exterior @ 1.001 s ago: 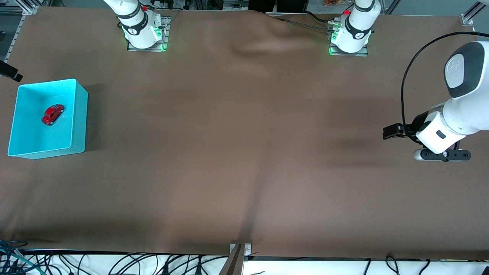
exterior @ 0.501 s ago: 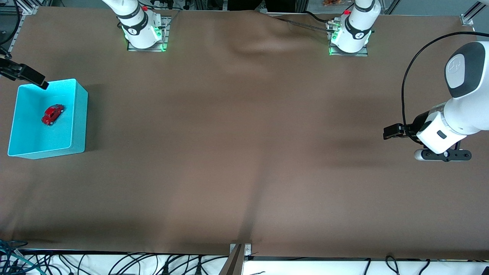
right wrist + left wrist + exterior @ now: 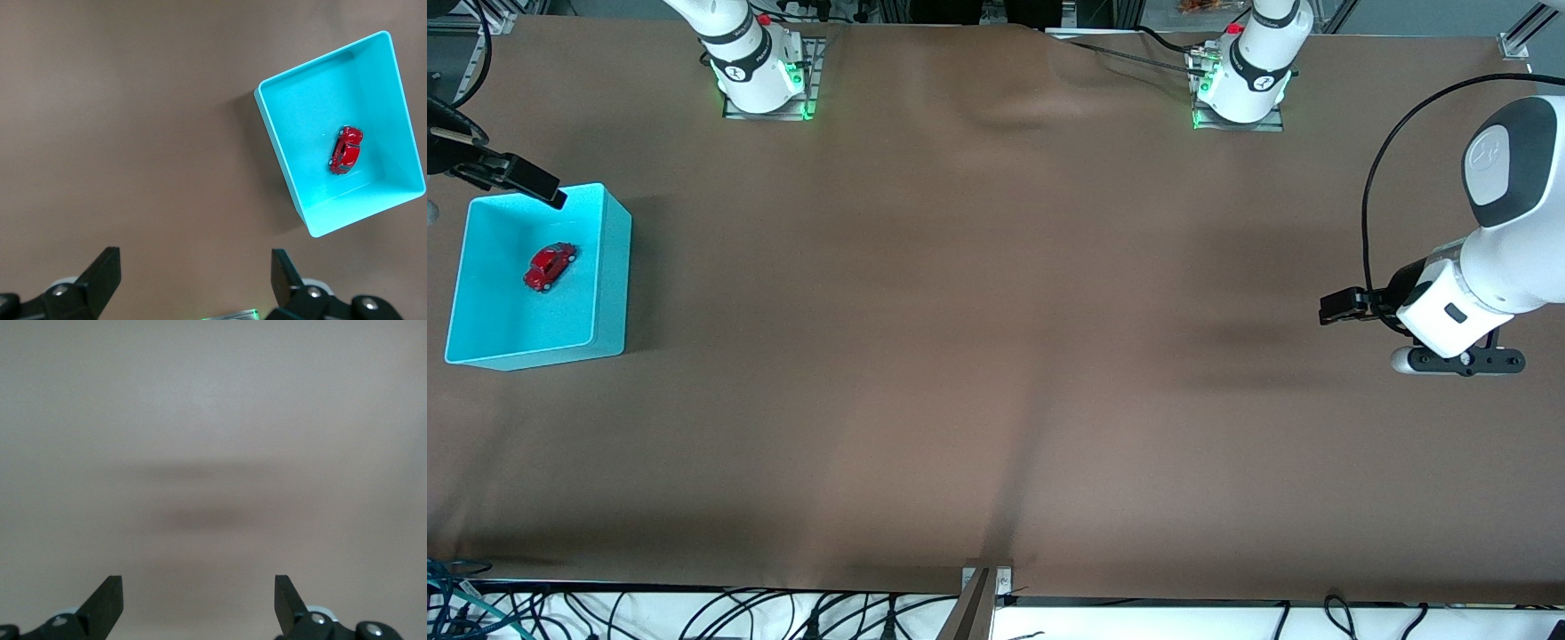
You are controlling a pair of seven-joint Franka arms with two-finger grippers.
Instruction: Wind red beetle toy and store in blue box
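Toy: red beetle toy lay on the floor of the blue box, about midway between its walls, touching none of them.
Box: it stood at the right arm's end of the table, open-topped, upright.
Right gripper: right gripper hung high with its fingers spread apart and nothing between them; in the front view a dark finger of it showed over the box's rim on the side toward the robots' bases.
Left gripper: left gripper was released and empty, over bare table at the left arm's end; that arm waited.
Key relation: the toy lay well below the right gripper and off to one side of it, and the right arm was by far the nearer.
Long axis: the toy ran diagonally to the box walls, so a grasp across its narrow body would probably need the wrist turned.
Task state: the toy already sat in the box; whether it was wound could not be told.
Writing: none legible on toy or box.
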